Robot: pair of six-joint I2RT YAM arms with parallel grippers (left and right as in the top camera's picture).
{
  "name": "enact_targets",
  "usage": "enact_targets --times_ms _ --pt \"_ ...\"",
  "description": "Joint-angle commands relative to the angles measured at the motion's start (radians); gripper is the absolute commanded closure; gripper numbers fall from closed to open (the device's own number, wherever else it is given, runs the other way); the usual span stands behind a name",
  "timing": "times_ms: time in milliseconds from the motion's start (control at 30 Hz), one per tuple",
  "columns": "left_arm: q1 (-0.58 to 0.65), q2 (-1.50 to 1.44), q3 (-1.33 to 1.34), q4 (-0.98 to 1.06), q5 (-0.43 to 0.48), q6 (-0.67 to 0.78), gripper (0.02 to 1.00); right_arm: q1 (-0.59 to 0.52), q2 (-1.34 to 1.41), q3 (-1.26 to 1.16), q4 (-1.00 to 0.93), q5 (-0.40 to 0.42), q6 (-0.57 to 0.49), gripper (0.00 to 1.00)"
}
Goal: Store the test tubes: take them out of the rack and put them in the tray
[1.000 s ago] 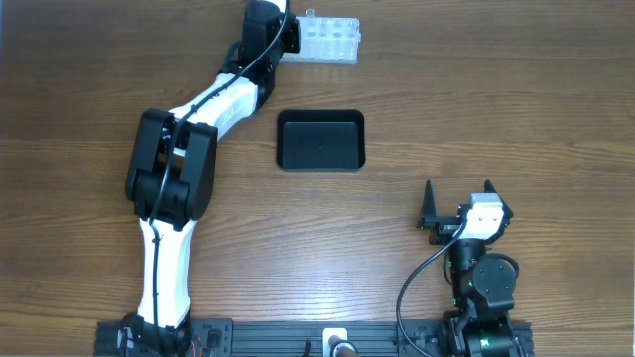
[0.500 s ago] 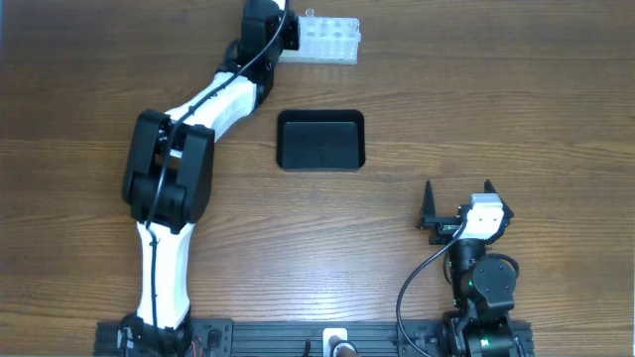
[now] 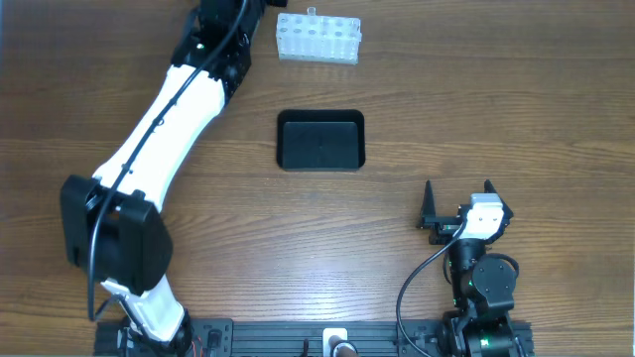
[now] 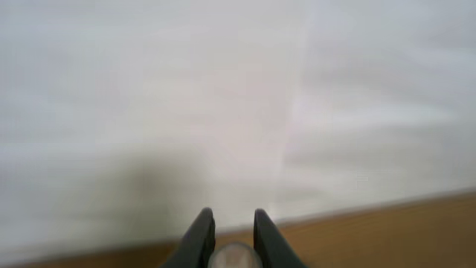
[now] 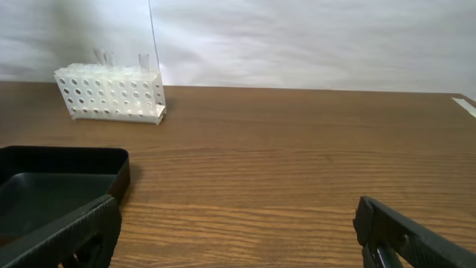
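And there we had the wooden table (image 3: 496, 99), with the white left arm (image 3: 169, 99) stretched long up its left side, all the way to the far edge. Out in the middle sat the black tray (image 3: 319, 142), a shallow rectangle with rounded corners, and we saw only bare black floor inside it. Just beyond it, near the far edge, stood the white rack (image 5: 111, 95), a long block dotted with holes, upright and well apart from the tray. A few clear tubes (image 5: 143, 61) poked up out of its top, thin and glassy, hard for us to count against the white wall (image 4: 223, 89).

Down at the near right, the right gripper (image 3: 458, 186) hung low over the table, its jaws spread wide with nothing between them, well apart from tray and rack alike.

Then the left gripper (image 4: 233, 214), up by the far edge and to the left of the rack, faced the wall. Its dark fingers (image 4: 199, 237) were drawn in close, and between them we made out the pale, rounded end of a tube (image 4: 236, 257), pinched there. How much of that tube hung below, we could not tell.
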Motion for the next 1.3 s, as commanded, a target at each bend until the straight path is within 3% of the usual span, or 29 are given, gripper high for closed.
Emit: enact_targets --times_ms 33,233,567,1300 --pt "-0.038 -0.008 0.000 -0.222 -0.004 -0.124 0.928 -0.006 -0.003 -0.006 -0.004 -0.004 -0.004 0.009" --pt "-0.080 0.046 -0.001 -0.505 -0.056 -0.352 0.947 -0.006 -0.003 -0.006 -0.004 -0.004 -0.004 0.007" --pt "-0.107 0.167 -0.001 -0.735 -0.061 -0.557 0.980 -0.006 -0.003 -0.006 -0.004 -0.004 -0.004 0.009" --pt "-0.143 0.217 -0.001 -0.882 -0.030 -0.570 0.976 -0.006 -0.003 -0.006 -0.004 -0.004 -0.004 0.007"
